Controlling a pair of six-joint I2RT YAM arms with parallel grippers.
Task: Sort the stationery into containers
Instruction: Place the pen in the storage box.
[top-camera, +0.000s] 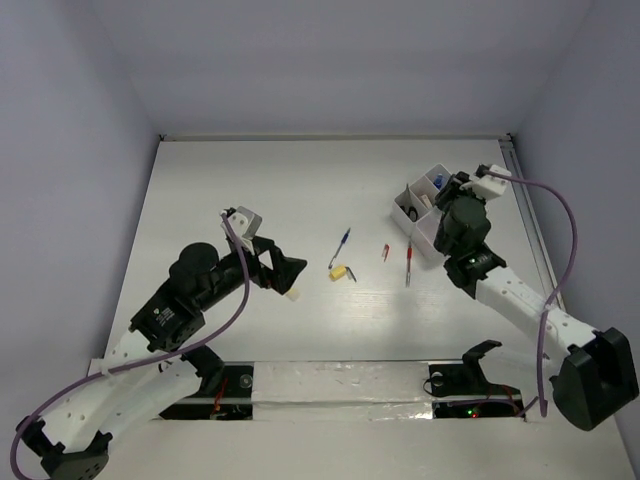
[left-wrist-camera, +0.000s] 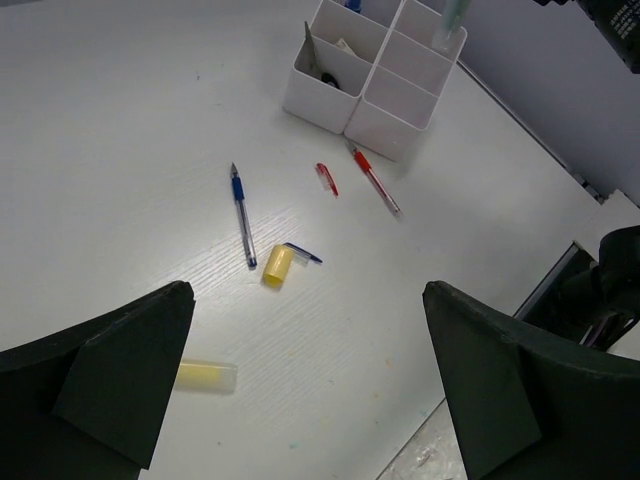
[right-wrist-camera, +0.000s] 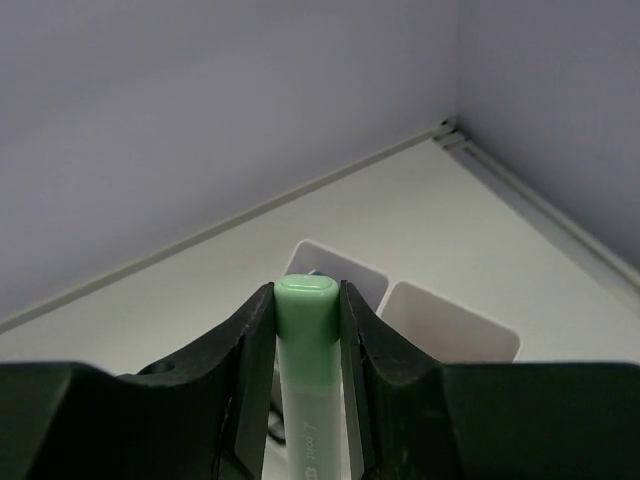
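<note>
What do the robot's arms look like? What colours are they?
The left arm and right arm are white segments with little holes and chunky black joints. A purple cable loops along each. The left gripper and right gripper have black wedge-shaped fingers, with a small white camera box behind.

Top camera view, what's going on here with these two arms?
Stationery is being sorted into the white organizer tray. The right gripper is shut on a green marker, held just above the tray. The left gripper is open and empty, high over the table near a yellow stick. A blue pen, a red pen and a short yellow piece lie loose.
</note>
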